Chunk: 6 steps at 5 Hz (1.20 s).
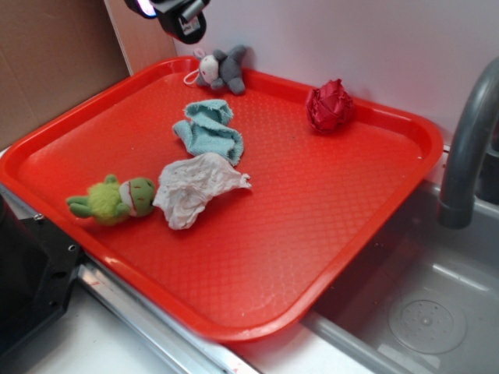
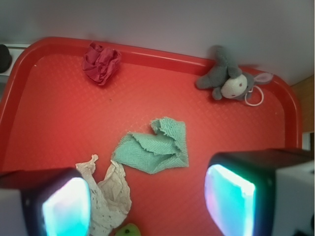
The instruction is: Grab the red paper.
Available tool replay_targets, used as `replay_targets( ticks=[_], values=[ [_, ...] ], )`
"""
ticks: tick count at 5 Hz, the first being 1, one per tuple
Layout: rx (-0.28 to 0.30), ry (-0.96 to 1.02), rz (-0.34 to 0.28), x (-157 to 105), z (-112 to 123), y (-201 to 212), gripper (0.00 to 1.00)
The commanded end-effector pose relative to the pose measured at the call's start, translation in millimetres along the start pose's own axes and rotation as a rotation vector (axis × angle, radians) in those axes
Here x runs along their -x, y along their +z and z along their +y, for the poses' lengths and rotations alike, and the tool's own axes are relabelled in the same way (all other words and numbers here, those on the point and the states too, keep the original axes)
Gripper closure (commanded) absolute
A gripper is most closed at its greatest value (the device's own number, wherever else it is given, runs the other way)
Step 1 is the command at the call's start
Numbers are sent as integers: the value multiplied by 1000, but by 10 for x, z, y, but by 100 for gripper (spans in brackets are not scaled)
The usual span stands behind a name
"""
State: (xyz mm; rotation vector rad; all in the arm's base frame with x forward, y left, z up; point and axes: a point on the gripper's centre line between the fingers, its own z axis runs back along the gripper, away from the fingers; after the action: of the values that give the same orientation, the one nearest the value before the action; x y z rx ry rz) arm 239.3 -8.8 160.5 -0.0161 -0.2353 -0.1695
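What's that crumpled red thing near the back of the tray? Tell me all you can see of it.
It is the red paper, a dark red sheet crushed into a rough ball with many creased folds, darker than the tray under it. It sits on the tray floor close to the back rim, near the white wall. Nothing else touches it: the toys, cloth and white paper lie apart from it, and the gripper is well away, open.
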Motion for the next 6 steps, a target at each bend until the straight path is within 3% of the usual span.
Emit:
replay_targets(
  ticks=[1, 2, 3, 4, 5, 6],
  values=[
    [-37, -137, -24, -797, -377, -432, 0],
    [-28, -126, 22, -854, -491, -691, 0],
    [-63, -91, 22, -771, -619, -916, 0],
    [-14, -28, -124, -777, -681, -1086, 0],
    [15, -34, -144, -946, -735, -1208, 0],
    [6, -61, -119, -1089, -722, -1332, 0]
  ],
)
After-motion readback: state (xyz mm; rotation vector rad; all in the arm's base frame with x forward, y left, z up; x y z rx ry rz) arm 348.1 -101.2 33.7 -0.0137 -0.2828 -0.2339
